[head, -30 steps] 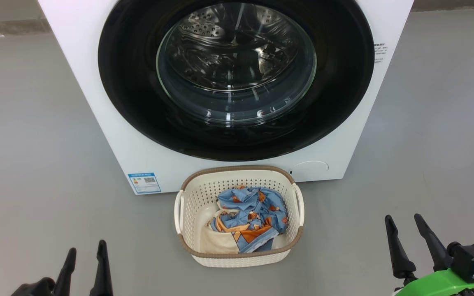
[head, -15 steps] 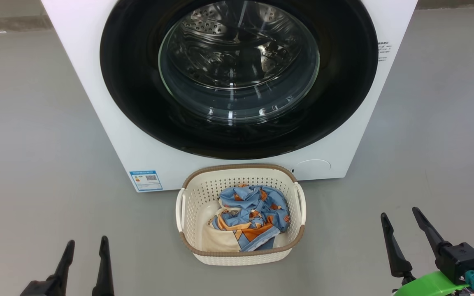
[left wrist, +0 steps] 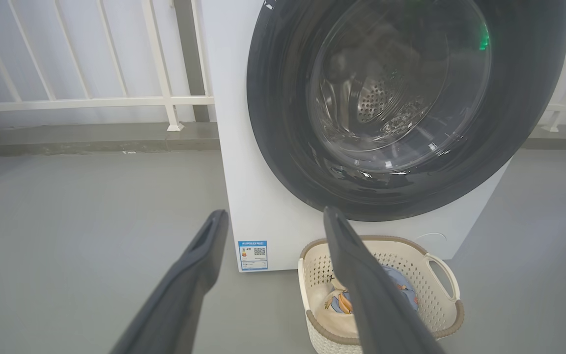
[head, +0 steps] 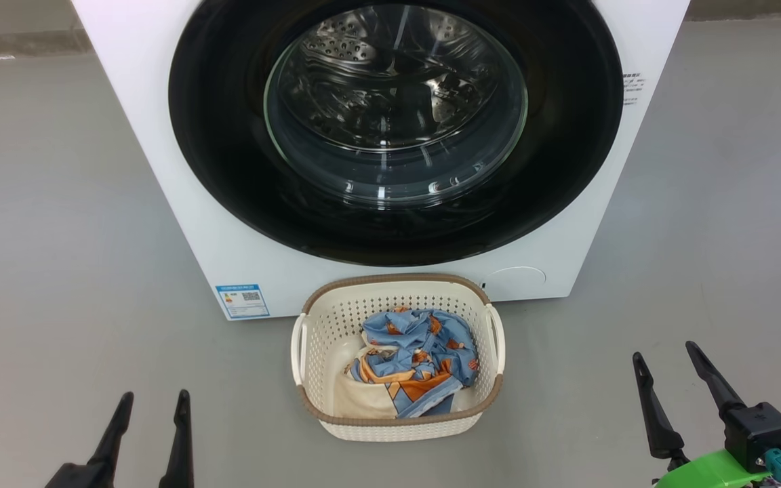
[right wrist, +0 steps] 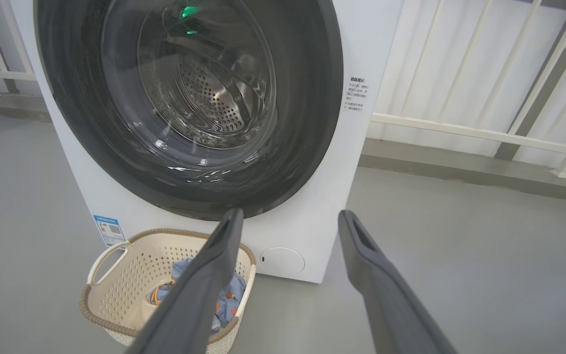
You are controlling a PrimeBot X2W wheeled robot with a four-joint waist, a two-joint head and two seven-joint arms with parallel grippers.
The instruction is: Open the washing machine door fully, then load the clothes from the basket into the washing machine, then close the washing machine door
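Head view: washing machine door (head: 228, 169) was shut, ahead of both hands. Basket (head: 397, 279) of clothes (head: 424, 346) sat between left hand (head: 154, 396) and right hand (head: 664, 352). Both hands' fingers were apart and empty, likely staged for door-opening.

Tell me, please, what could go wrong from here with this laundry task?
The washing machine door is shut and its glossy rim shows no clear handle, so the jaws may slip. The basket sits close below it and might be knocked during the reach. The clothes lie bunched, so one grasp may leave a piece behind.
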